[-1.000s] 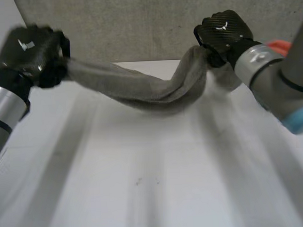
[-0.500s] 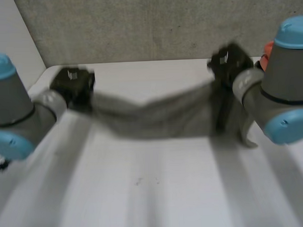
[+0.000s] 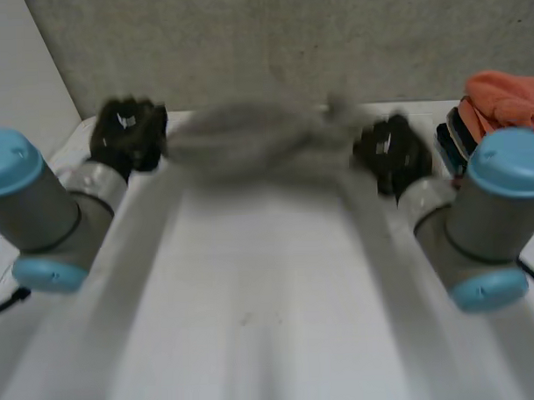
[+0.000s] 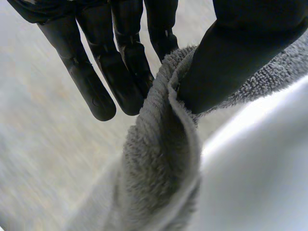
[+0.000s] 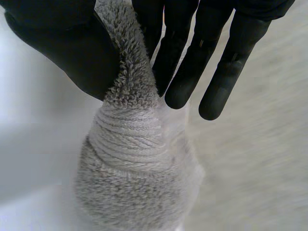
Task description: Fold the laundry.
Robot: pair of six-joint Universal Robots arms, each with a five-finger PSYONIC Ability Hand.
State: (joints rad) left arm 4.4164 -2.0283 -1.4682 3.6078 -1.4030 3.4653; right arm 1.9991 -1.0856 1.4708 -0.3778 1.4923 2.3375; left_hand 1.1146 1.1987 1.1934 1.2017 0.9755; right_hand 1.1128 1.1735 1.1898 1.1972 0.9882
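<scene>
now the fluffy grey terry towel (image 3: 247, 137) is stretched, one end pinched between thumb and fingers of the left hand (image 3: 124, 135), other end likewise in the right hand (image 3: 390, 152); harder pulling could slip it out

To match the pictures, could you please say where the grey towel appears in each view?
Head view: towel stretched between left robot hand and right robot hand.
Left wrist view: towel pinched by left robot hand.
Right wrist view: towel pinched by right robot hand.
Shared landmark: white table.
</scene>
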